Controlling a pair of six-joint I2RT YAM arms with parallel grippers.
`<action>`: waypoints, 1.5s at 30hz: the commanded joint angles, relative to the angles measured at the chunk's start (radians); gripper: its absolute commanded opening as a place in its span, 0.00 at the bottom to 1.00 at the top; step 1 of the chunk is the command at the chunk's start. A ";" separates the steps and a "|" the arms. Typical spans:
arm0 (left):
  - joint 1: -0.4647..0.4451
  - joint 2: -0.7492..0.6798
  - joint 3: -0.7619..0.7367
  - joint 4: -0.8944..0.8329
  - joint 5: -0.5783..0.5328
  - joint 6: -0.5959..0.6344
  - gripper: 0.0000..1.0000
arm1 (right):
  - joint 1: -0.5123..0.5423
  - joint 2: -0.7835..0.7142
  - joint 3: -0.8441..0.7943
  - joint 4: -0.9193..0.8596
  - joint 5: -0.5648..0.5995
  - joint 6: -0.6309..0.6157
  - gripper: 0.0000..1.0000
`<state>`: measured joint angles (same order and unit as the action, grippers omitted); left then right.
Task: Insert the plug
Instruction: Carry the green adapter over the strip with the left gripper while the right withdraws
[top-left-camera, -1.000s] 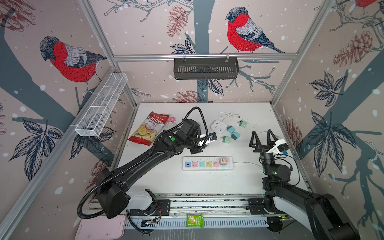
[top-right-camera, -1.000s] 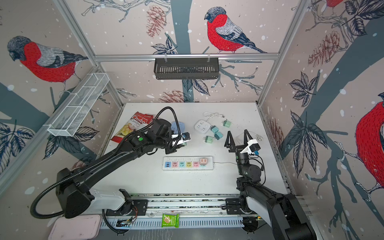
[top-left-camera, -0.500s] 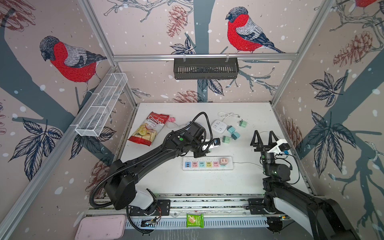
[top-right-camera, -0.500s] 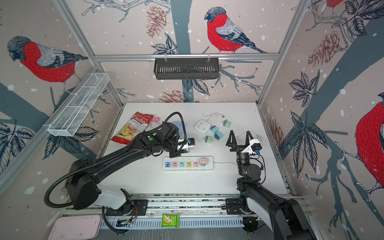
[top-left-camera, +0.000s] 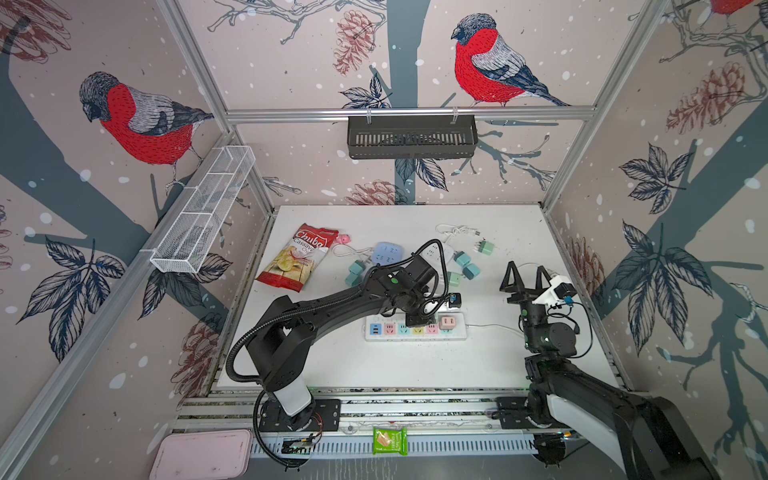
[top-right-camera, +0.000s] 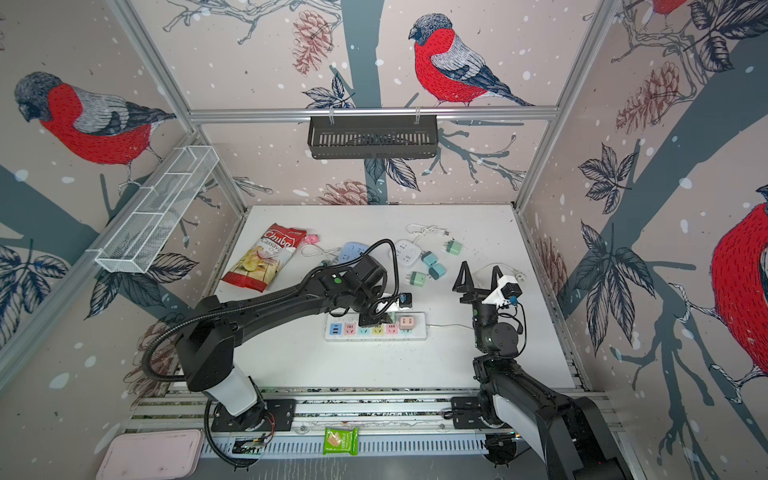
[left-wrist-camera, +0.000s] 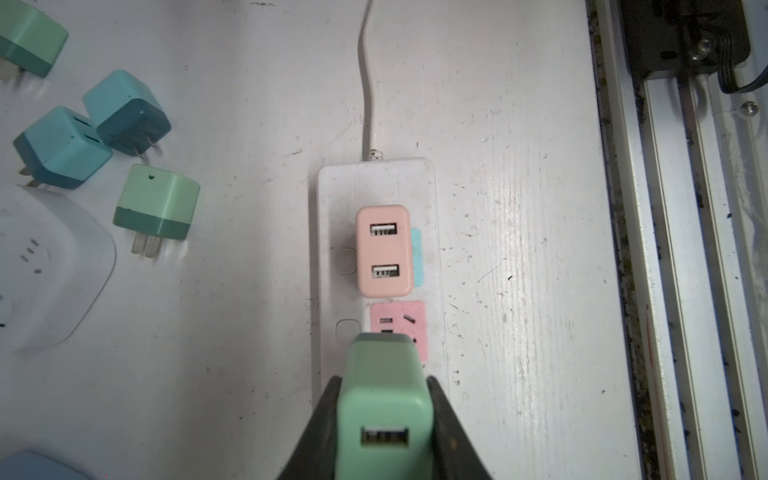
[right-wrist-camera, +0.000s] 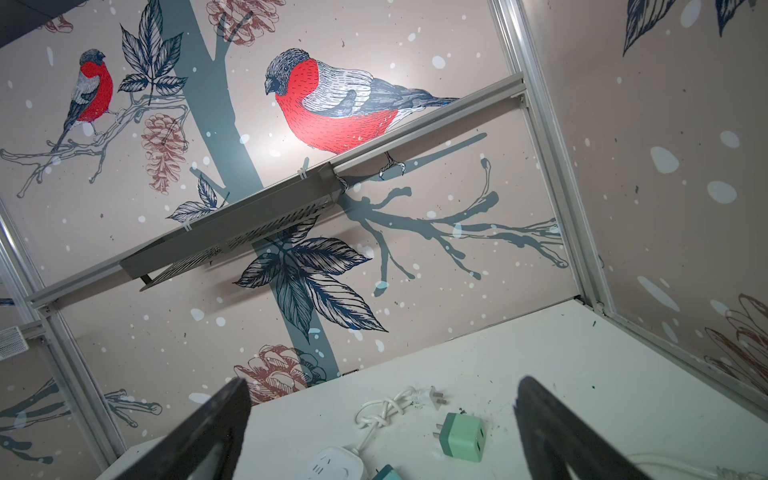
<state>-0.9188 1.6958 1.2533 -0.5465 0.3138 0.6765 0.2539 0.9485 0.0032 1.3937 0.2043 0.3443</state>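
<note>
Down has come the left arm (top-left-camera: 332, 301) over the power strip (left-wrist-camera: 376, 183); left jaws pinch the mint-green USB charger (left-wrist-camera: 384, 399) squarely between them, its nose at the pink socket (left-wrist-camera: 415, 318). Right jaws spread wide, empty, near the right edge of the desk (top-left-camera: 415, 370).

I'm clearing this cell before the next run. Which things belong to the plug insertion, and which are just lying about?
In use: green charger plug, left gripper holding it, power strip, pink socket.

Lying about: cassava chips bag, loose green charger, teal chargers, white outlet adapter, blue outlet adapter.
</note>
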 joint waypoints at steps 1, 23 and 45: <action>-0.019 0.024 0.025 -0.046 0.030 -0.007 0.00 | -0.001 -0.003 -0.161 0.042 0.005 0.011 1.00; -0.017 0.126 0.093 -0.068 -0.051 -0.031 0.00 | -0.007 -0.022 -0.171 0.034 0.041 0.034 1.00; -0.014 0.178 0.134 -0.086 -0.018 -0.031 0.00 | -0.016 -0.024 -0.172 0.030 0.039 0.046 1.00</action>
<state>-0.9333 1.8671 1.3735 -0.6220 0.2790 0.6361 0.2405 0.9260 0.0032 1.3930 0.2394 0.3737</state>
